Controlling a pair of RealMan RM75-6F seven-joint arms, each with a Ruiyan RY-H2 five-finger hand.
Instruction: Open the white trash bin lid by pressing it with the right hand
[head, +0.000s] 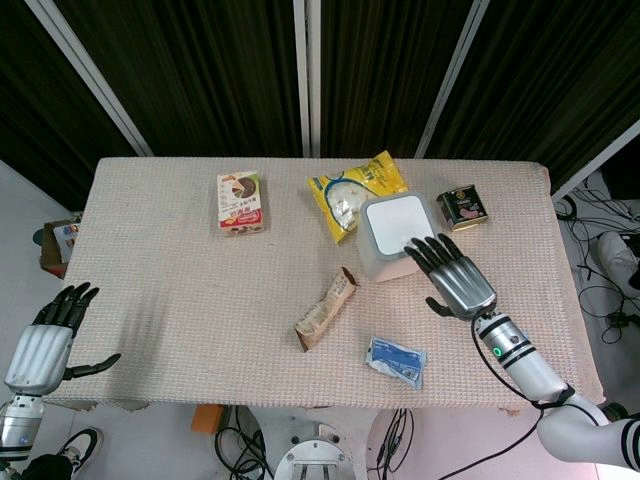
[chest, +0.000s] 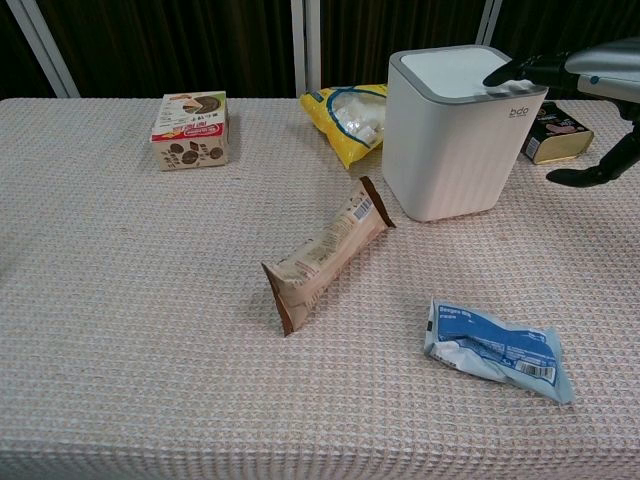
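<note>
The white trash bin (head: 390, 245) (chest: 440, 150) stands right of the table's middle, its grey-rimmed lid (head: 397, 222) (chest: 455, 72) flat and closed. My right hand (head: 455, 275) (chest: 590, 70) reaches in from the right, fingers stretched out flat and holding nothing. Its fingertips (head: 420, 247) (chest: 500, 78) lie on the lid's near right edge. The thumb hangs apart beside the bin. My left hand (head: 50, 335) hovers off the table's near left corner, fingers spread and empty; the chest view does not show it.
A yellow snack bag (head: 350, 195) lies behind the bin and a dark tin (head: 462, 210) to its right. A brown snack bar (head: 326, 310) and a blue packet (head: 395, 362) lie in front. A biscuit box (head: 241, 202) stands at the back left.
</note>
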